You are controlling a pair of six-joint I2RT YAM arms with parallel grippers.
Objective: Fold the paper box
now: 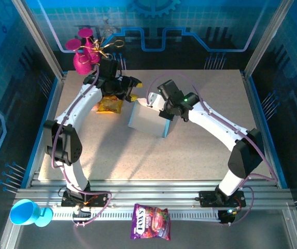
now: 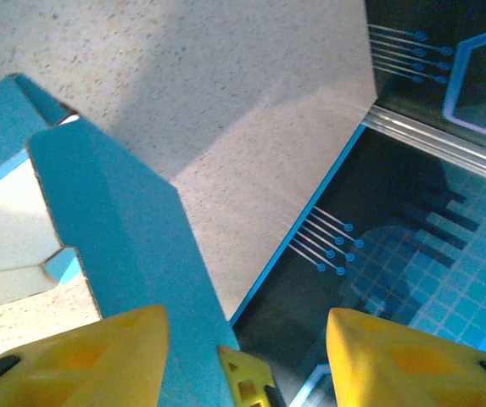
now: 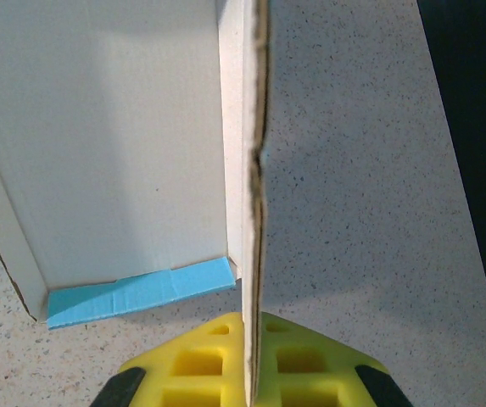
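Top external: paper box (image 1: pixel 148 120) stands half-formed near the middle of the bench (image 1: pixel 200 155), slightly toward the far edge, pale inside facing up. Right pincer (image 3: pixel 252 326) is clamped on the raw top edge of one upright wall. Left pincer (image 2: pixel 244 314) sits at the box's far-left corner with jaws apart. A blue flap (image 2: pixel 124 212) runs down between them, close to one finger (image 2: pixel 98 356), with a wide gap to the other.

Risks as we judge them:
- The clamped wall edge shows a kink partway along. A hard pull could crease it there instead of on the score line.
- The flap sits off-centre in the left jaws. Closing now may catch only its margin, so it slips or bends askew.
- We hold the box by one wall only. Any push from the left side could pivot it or skid it across the bench.
- A yellow snack bag (image 1: pixel 109 106) lies just beside the far-left corner, under the left arm. The flap or the arm could snag it or drag it.

Hard to make out:
- From above, both wrists cover the far wall and far-left corner, so we cannot count which flaps are folded.
- We cannot tell whether the flap touches that finger.
- A blue tab (image 3: pixel 141 292) lies at the inside base; tucked or loose, we cannot say.
- The finger bases are cut off in both wrist views.
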